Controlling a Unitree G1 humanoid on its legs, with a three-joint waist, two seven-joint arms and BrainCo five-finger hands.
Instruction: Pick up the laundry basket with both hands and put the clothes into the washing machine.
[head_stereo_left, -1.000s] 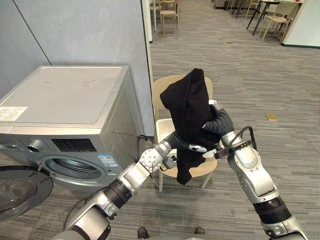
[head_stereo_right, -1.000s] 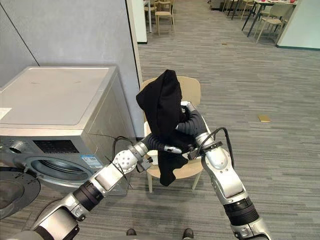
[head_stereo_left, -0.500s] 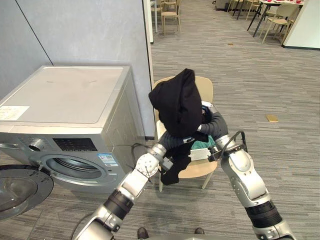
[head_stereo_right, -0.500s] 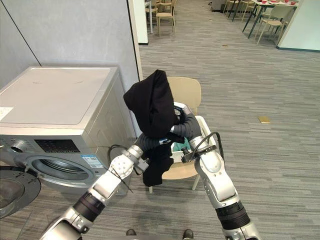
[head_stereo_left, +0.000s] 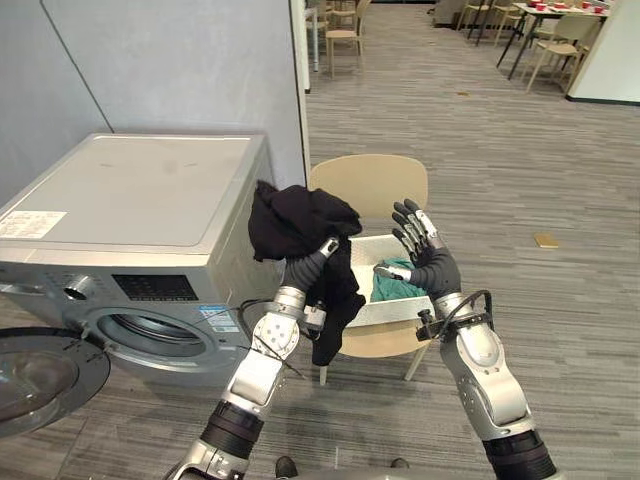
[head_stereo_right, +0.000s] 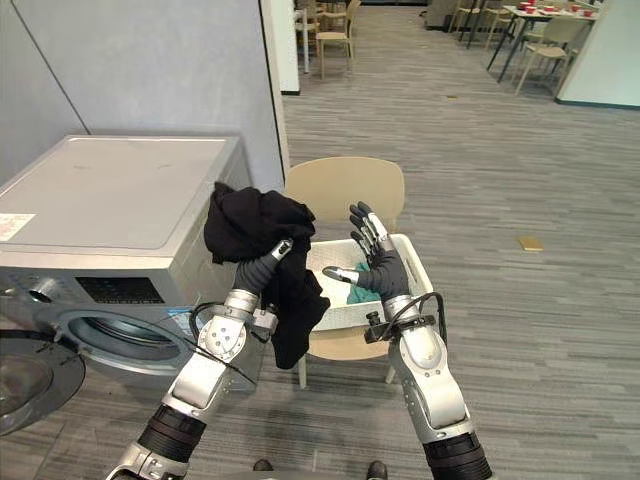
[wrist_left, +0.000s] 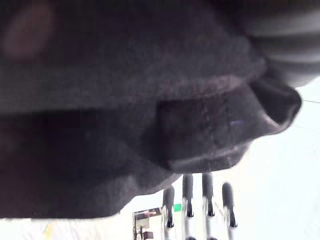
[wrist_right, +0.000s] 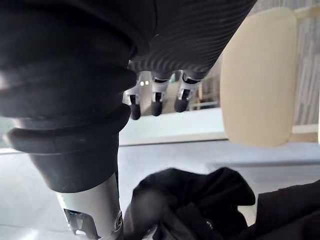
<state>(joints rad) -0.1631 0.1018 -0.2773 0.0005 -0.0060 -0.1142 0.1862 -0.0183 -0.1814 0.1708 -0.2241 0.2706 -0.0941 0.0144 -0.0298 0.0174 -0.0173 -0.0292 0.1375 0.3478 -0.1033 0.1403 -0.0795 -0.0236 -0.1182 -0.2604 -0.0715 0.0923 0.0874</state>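
Black garment (head_stereo_left: 300, 225) is up in the air between the washing machine (head_stereo_left: 130, 190) and the chair (head_stereo_left: 370, 185), bunched over the raised left hand (head_stereo_left: 322, 250). In the left wrist view the straight fingers (wrist_left: 187, 197) beyond the cloth are the right hand's; the left fingers are closed in the cloth, so it is gripped, not just draped. The left thumb shows on the near side of the fabric. Most of the cloth sits as a wad on top of the hand, leaning toward the machine. One tail hangs down past the wrist, so the long axis is roughly vertical with the loose end pointing at the floor.

Right hand (head_stereo_left: 420, 255) is free above the laundry basket (head_stereo_left: 385, 312), fingers spread and straight, palm turned toward the garment and holding nothing. Probably it has let go so that the left can carry alone.

The basket sits on the chair seat, not lifted, with a teal cloth (head_stereo_left: 393, 283) inside. The machine door (head_stereo_left: 40, 375) is swung open at lower left and the drum opening (head_stereo_left: 150, 335) is well below the garment – next move likely needs the left arm to go down and across
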